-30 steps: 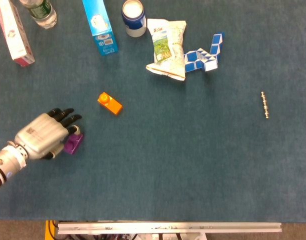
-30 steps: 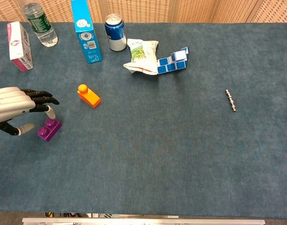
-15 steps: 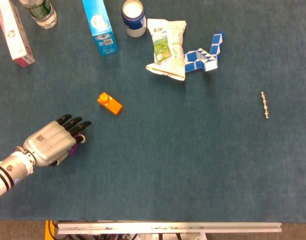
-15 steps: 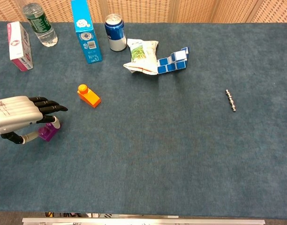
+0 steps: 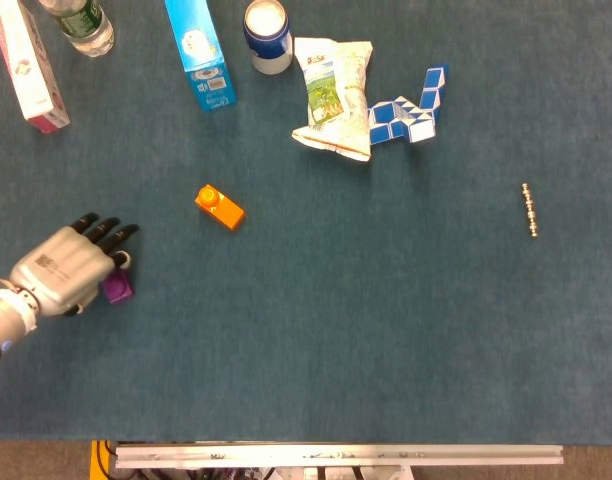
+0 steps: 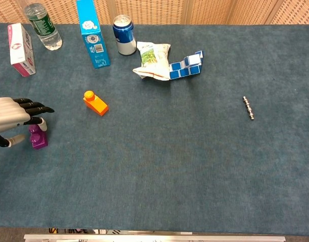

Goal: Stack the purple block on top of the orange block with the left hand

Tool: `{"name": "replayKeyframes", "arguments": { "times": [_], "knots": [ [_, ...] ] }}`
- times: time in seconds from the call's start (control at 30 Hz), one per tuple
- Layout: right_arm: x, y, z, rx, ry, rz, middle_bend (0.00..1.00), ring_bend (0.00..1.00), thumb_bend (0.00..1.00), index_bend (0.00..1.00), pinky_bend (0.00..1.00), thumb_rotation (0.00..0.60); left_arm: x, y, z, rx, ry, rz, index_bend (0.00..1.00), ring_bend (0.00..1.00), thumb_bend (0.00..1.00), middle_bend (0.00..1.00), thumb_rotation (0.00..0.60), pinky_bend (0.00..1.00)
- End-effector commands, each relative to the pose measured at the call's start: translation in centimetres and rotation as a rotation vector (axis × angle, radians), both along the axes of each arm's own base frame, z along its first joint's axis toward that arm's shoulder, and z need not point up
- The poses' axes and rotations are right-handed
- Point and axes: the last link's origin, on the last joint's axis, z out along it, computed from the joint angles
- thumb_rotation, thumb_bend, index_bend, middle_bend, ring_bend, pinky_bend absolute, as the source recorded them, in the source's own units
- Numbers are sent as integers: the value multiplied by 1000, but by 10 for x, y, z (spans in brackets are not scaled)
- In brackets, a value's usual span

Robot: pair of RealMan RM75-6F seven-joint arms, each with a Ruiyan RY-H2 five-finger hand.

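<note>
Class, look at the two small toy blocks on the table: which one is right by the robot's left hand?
The purple block, right at the left hand's fingers. The orange block lies apart, further right, with nothing touching it.

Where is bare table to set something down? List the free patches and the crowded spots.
Free: the wide blue cloth from the orange block to the small metal rod, and the near strip. Crowded: the far edge, with pink box, water bottle, blue carton, soda can, snack bag, and blue-white twist puzzle. The left hand and purple block occupy the left side.
</note>
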Motion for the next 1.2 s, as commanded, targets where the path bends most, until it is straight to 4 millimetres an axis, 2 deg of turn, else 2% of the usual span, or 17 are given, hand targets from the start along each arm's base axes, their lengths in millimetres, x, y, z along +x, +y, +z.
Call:
{"name": "replayKeyframes", "arguments": {
  "times": [0.03, 0.3, 0.7, 1.2],
  "knots": [
    [1, 0, -1, 1, -1, 4, 546, 474, 258, 486, 514, 600, -9, 1, 6, 23, 5, 19, 247, 0, 512, 36, 600, 84],
    [4, 0, -1, 2, 0, 12, 546, 474, 259, 485, 514, 600, -24, -1, 8, 69, -42, 52, 253, 0, 346, 53, 600, 84],
    [4, 0, -1, 2, 0, 12, 546, 474, 259, 486, 514, 600, -27, -5, -4, 97, -129, 30, 331, 22, 294, 119, 600, 87],
    [3, 1, 0, -3, 0, 10, 546, 474, 258, 485, 514, 600, -30, -4, -19, 92, -171, 21, 372, 42, 293, 145, 600, 87]
  ]
}}
